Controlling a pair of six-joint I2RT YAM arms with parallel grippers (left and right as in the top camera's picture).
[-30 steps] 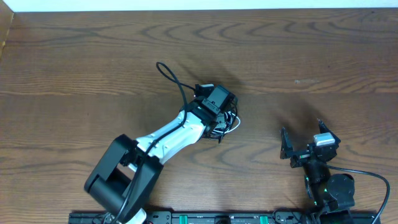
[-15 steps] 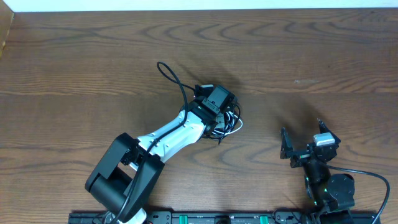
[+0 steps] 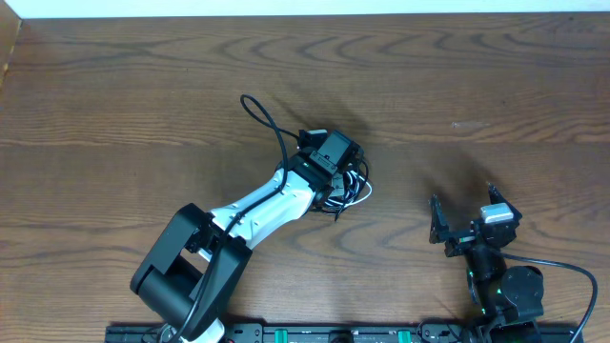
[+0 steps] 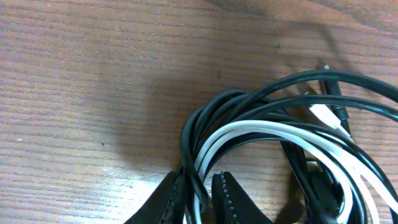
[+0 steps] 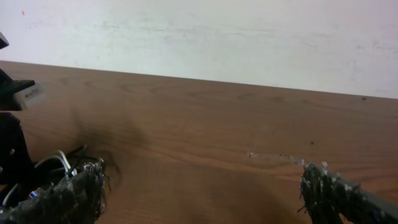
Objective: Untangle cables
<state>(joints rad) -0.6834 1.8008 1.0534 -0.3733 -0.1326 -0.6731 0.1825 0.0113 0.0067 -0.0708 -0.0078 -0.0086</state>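
Here my left gripper (image 4: 198, 194) pinches the cables (image 4: 267, 134), seemingly black and white together, at the frame's bottom centre to loosen them; my right gripper (image 5: 202, 183) hangs open.

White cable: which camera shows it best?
Left wrist: the white cable is close up, looping among black cables and running into the left hand. Overhead shows only a small white loop beside the arm; right wrist, a faint sliver at its left edge.
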